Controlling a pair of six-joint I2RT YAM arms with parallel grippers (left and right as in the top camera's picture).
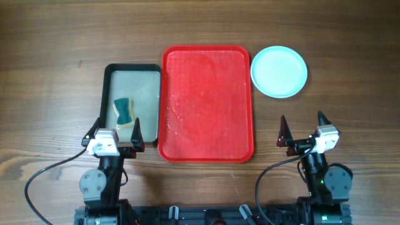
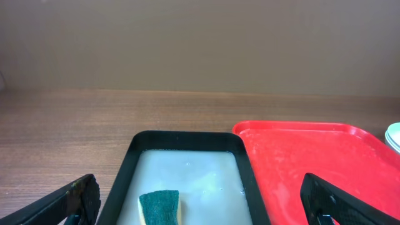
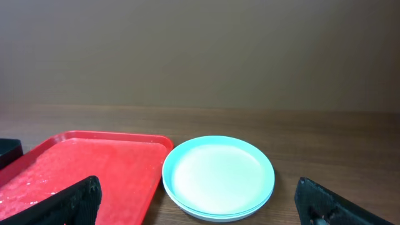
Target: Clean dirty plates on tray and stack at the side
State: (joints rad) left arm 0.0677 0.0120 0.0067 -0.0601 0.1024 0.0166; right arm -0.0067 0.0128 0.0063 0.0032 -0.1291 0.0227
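The plates [image 1: 279, 70] sit stacked on the table right of the red tray [image 1: 207, 103], a pale mint one on top; they also show in the right wrist view [image 3: 219, 177], and their edge shows in the left wrist view [image 2: 394, 135]. The tray holds no plates and looks wet; it also shows in the left wrist view [image 2: 319, 165] and the right wrist view [image 3: 81, 165]. My left gripper [image 1: 116, 136] is open and empty at the near end of the black tray. My right gripper [image 1: 304, 129] is open and empty, near of the plate stack.
A black-rimmed tray [image 1: 107, 87] with cloudy water stands left of the red tray; it also shows in the left wrist view [image 2: 134, 159]. A green and yellow sponge [image 1: 124, 111] lies in it, seen too in the left wrist view [image 2: 160, 207].
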